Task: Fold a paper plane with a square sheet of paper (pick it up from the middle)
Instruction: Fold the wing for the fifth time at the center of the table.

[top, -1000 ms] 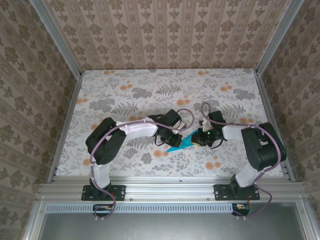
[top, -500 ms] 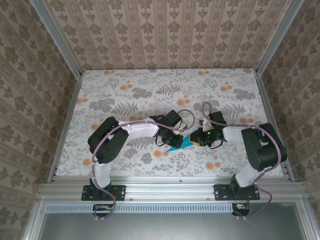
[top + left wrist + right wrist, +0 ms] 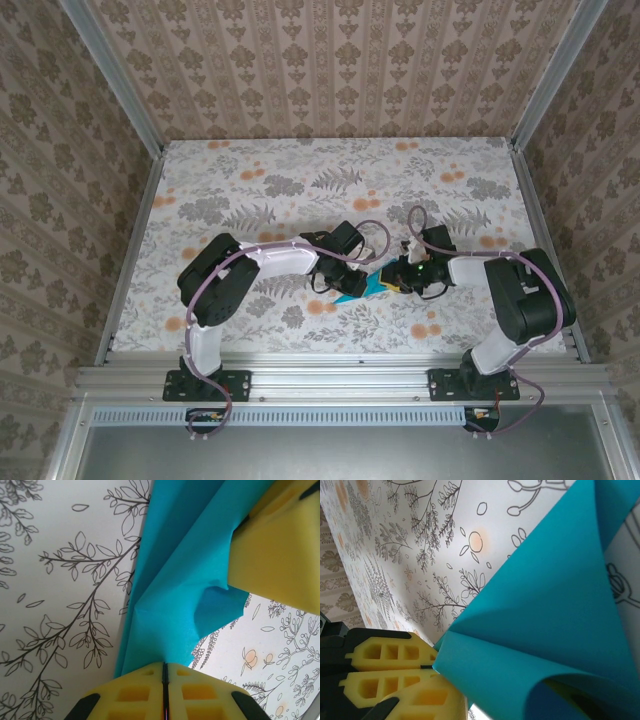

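Well clear of the railed edges of the worktop (image 3: 300, 170), the left hand (image 3: 165, 669) pinches the folded teal paper (image 3: 180, 580). Its wrist view reveals creases. Whether the right hand (image 3: 396, 278) grips cannot be told.

The paper (image 3: 360, 289) is plain teal-blue, folded into a slim wedge with sharp creases, its upper layers lifted and loosely curled, and a soft dent beside one fold. It sits just toward 6 o'clock from the middle of the table (image 3: 300, 170), tip aimed at 8 o'clock, one edge clamped in the left gripper (image 3: 164, 666)
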`<state>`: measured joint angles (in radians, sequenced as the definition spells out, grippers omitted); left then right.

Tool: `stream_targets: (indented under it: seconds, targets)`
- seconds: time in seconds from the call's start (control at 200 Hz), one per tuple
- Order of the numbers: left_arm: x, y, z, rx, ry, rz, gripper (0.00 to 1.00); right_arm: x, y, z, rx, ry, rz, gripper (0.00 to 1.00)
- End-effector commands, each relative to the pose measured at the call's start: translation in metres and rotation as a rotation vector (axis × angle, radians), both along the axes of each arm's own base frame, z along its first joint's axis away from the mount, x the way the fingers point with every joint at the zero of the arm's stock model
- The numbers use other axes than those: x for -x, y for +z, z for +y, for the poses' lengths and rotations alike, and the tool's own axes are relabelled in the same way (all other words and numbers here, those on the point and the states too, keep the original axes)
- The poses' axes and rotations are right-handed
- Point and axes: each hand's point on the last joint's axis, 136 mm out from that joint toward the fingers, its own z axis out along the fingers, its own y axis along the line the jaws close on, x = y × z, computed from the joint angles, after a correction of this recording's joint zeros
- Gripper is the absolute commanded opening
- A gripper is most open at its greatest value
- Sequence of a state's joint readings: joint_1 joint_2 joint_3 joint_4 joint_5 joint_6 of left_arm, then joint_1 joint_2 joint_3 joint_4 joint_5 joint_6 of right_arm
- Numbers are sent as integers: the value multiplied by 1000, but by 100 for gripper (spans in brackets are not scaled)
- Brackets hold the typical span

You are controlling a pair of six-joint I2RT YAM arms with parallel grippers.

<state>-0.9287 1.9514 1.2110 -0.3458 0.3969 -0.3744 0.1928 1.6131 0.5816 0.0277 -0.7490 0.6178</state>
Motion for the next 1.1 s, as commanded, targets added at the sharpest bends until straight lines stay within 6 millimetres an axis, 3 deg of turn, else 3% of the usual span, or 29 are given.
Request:
stream_targets:
  seconds: [0.0, 0.275, 0.48, 0.82, 1.095]
  targets:
    - [8, -19, 5, -33, 6, 45, 9, 1, 11, 1, -32, -1, -15, 24]
    - [9, -23, 8, -43, 4, 48, 9, 1, 23, -1, -35, 2, -42, 32]
    - [9, -21, 6, -36, 2, 48, 9, 6, 13, 0, -30, 11, -3, 36]
    - [9, -22, 7, -39, -3, 45, 9, 14, 4, 0, 43, 50, 19, 34]
    - [10, -23, 5, -37, -9, 42, 9, 15, 5, 14, 30, 82, 16, 31]
